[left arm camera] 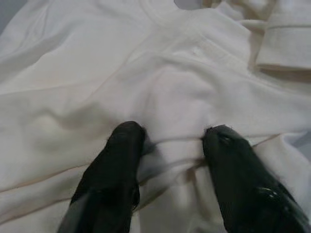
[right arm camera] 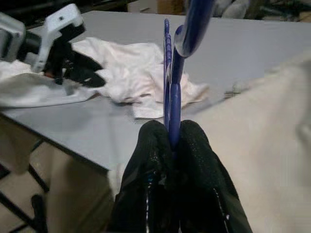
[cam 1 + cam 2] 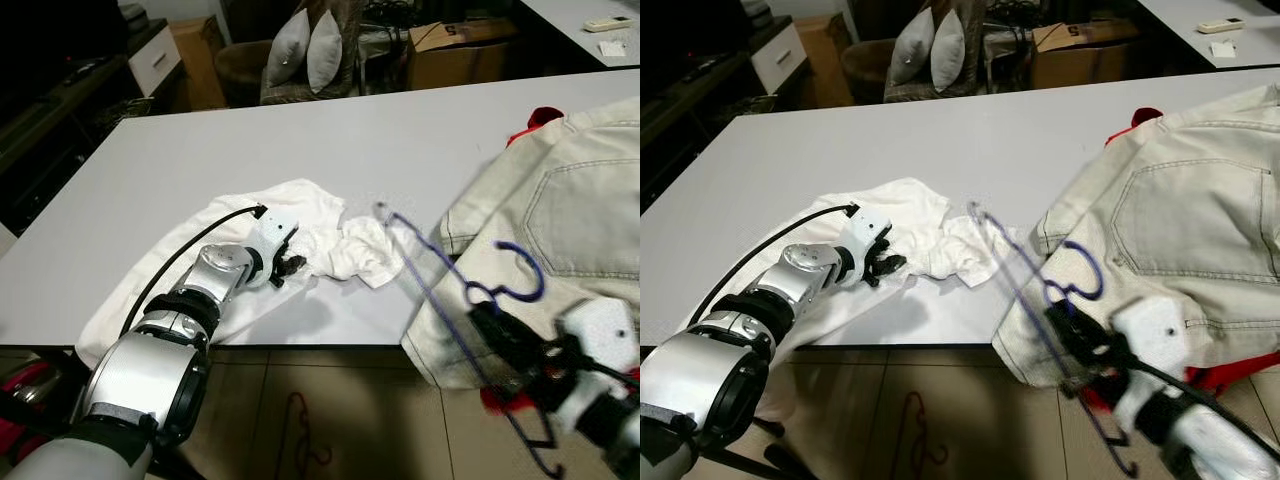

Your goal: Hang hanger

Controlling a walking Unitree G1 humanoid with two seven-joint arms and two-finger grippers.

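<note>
A blue wire hanger (image 3: 455,290) hangs in the air over the table's near edge, its hook (image 3: 525,272) pointing right. My right gripper (image 3: 492,322) is shut on its neck; in the right wrist view the two black fingers (image 2: 172,145) pinch the blue hanger (image 2: 170,87). A white shirt (image 3: 290,235) lies crumpled on the grey table (image 3: 330,140). My left gripper (image 3: 290,266) rests on the shirt, open, its fingertips (image 1: 129,136) pressed into the white cloth (image 1: 170,73) with a fold between them.
Cream jeans (image 3: 560,210) over a red garment (image 3: 540,118) cover the table's right side. Another hanger (image 3: 300,425) lies on the tiled floor under the table. Beyond the table stand a chair with pillows (image 3: 305,50) and cardboard boxes (image 3: 455,50).
</note>
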